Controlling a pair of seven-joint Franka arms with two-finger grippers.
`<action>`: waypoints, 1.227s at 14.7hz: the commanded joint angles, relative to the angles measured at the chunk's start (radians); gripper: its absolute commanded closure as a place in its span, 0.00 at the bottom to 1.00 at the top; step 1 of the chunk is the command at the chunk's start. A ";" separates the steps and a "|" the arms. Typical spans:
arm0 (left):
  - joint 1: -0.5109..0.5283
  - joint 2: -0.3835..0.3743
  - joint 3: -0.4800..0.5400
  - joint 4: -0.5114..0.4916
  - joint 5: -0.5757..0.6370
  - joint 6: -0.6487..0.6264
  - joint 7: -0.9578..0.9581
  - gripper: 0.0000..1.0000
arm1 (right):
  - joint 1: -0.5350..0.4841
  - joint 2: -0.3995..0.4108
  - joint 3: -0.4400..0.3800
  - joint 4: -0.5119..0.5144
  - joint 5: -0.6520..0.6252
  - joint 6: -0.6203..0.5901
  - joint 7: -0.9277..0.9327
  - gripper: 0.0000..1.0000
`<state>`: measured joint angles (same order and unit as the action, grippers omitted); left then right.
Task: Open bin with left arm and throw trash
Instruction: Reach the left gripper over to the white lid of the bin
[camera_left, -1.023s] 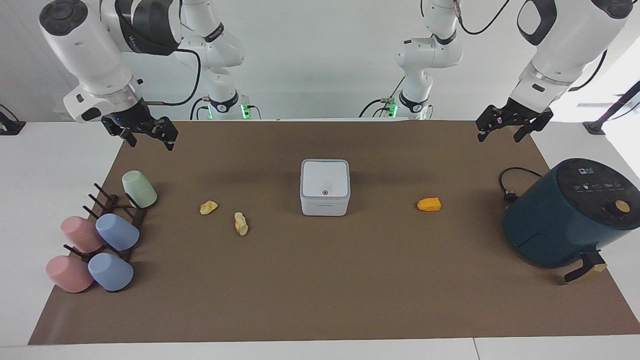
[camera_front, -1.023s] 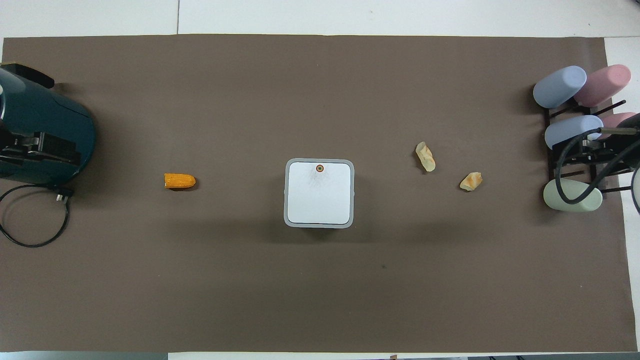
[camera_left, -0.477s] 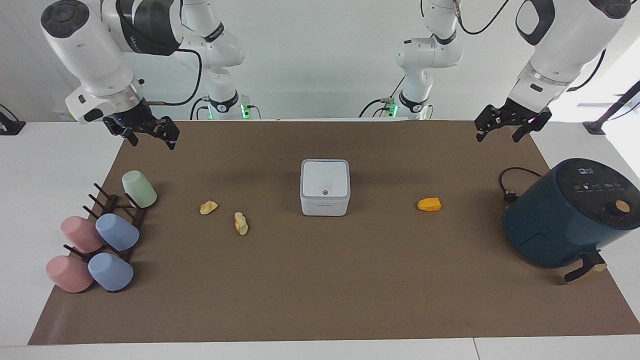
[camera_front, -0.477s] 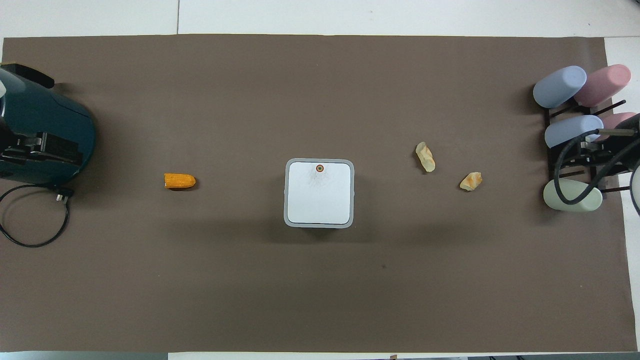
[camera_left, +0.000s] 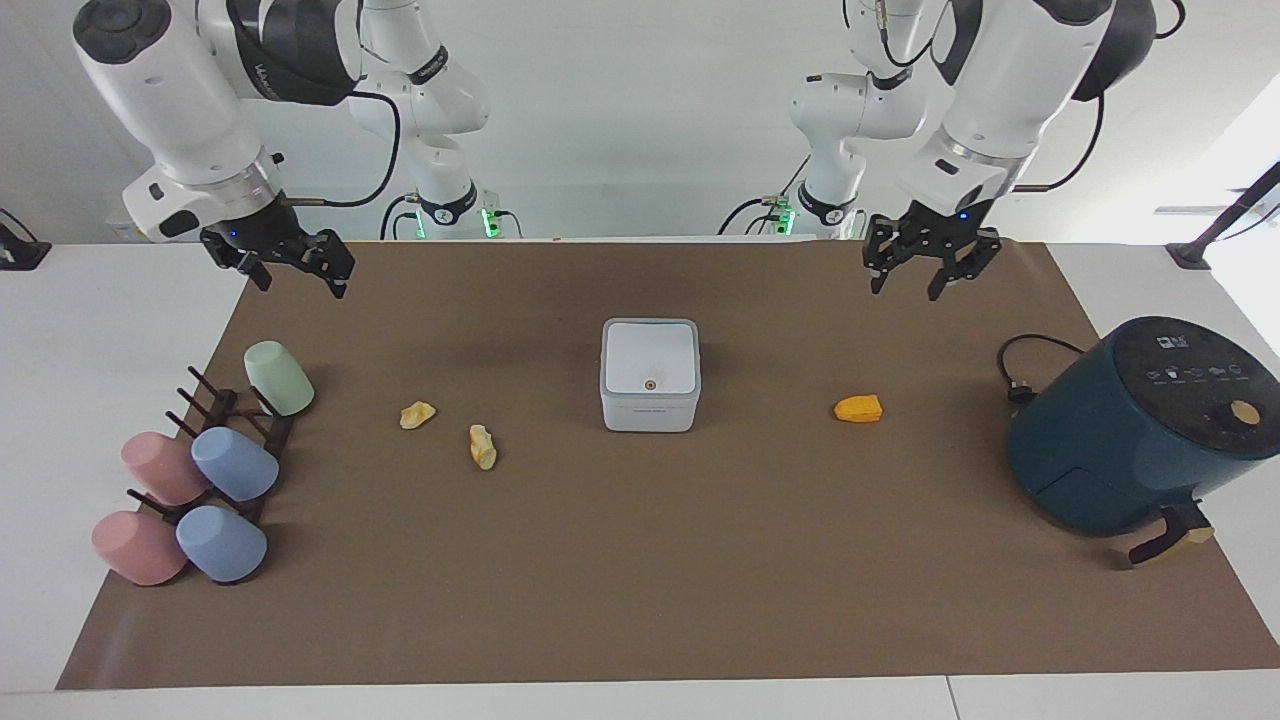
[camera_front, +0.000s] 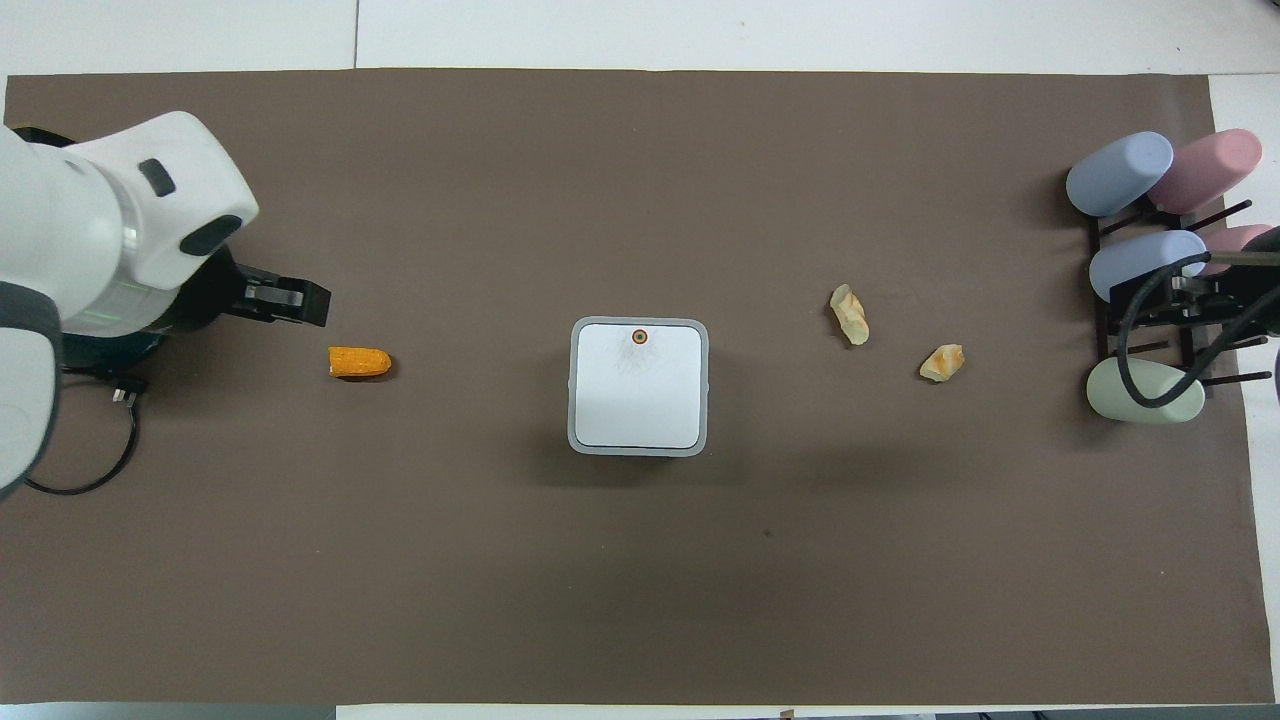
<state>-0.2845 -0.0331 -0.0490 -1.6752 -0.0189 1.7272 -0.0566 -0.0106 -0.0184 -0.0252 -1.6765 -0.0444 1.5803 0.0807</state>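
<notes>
The white bin (camera_left: 650, 375) stands mid-mat with its lid shut, the orange dot on top; it also shows in the overhead view (camera_front: 638, 385). An orange wedge of trash (camera_left: 858, 408) (camera_front: 359, 362) lies toward the left arm's end. Two pale lumps (camera_left: 417, 413) (camera_left: 483, 447) lie toward the right arm's end, also seen from overhead (camera_front: 941, 362) (camera_front: 850, 313). My left gripper (camera_left: 930, 272) (camera_front: 285, 300) is open and empty, raised over the mat beside the orange wedge. My right gripper (camera_left: 290, 268) (camera_front: 1195, 290) is open and empty, raised over the cup rack's end.
A dark teal air fryer (camera_left: 1140, 430) with its black cable (camera_front: 80, 480) stands at the left arm's end. A rack of pastel cups (camera_left: 200, 470) (camera_front: 1140, 250) stands at the right arm's end. Brown mat (camera_left: 640, 580) covers the table.
My left arm has swung from over the air fryer's end toward the bin, its gripper now beside the orange wedge. The right arm has barely moved. Bin and trash are unmoved.
</notes>
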 joint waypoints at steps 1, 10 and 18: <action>-0.094 -0.082 0.011 -0.150 -0.006 0.171 -0.017 1.00 | -0.005 -0.011 -0.001 0.000 0.014 0.009 -0.029 0.00; -0.324 0.094 0.009 -0.219 -0.006 0.587 -0.152 1.00 | 0.003 -0.054 0.007 -0.106 0.015 0.096 -0.030 0.00; -0.396 0.259 0.011 -0.219 -0.006 0.744 -0.198 1.00 | 0.015 -0.045 0.007 -0.259 0.094 0.277 -0.029 0.00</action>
<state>-0.6527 0.2044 -0.0556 -1.8936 -0.0192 2.4425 -0.2423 0.0033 -0.0441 -0.0189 -1.8607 0.0271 1.8006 0.0807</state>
